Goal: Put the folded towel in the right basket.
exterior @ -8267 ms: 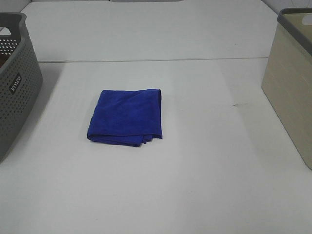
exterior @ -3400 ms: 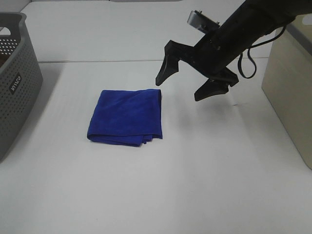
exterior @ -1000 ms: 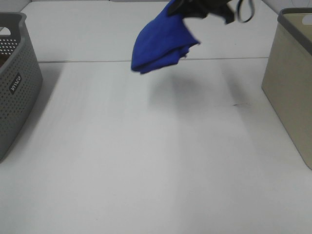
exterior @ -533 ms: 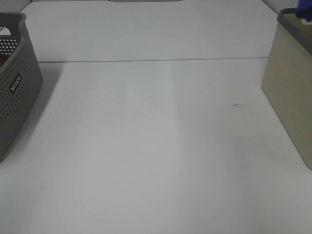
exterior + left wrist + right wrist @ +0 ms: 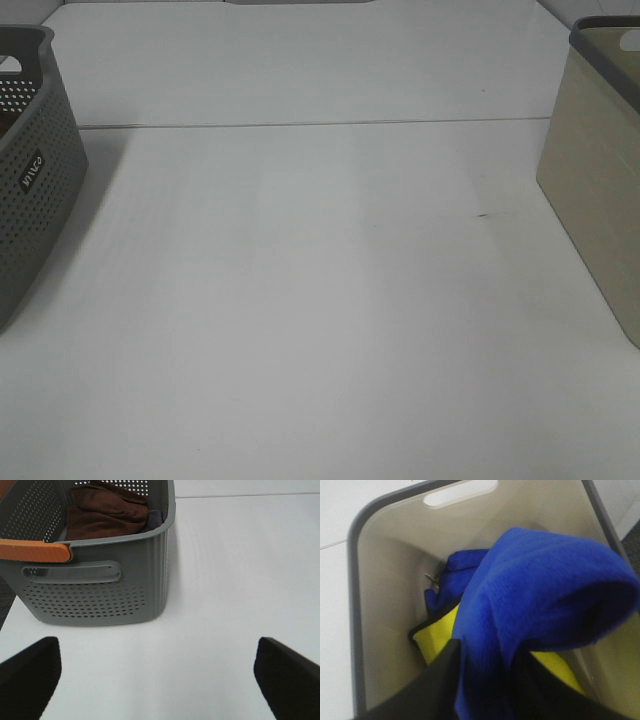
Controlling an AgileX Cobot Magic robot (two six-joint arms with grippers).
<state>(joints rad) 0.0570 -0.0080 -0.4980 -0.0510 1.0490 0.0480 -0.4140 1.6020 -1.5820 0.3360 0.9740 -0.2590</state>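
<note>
The right gripper (image 5: 487,692) was clamped on the towel (image 5: 540,590), which hung over the beige basket (image 5: 380,610) at the right edge of the table (image 5: 320,300), above a yellow cloth (image 5: 437,635). The left gripper (image 5: 157,675) gaped wide, empty, facing the grey basket (image 5: 100,595) at the left edge, a brown cloth (image 5: 107,515) inside.

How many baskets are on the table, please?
2. A grey perforated basket stands at the left edge of the table; a beige basket at its right edge. Both are partly cut off in the high view.
</note>
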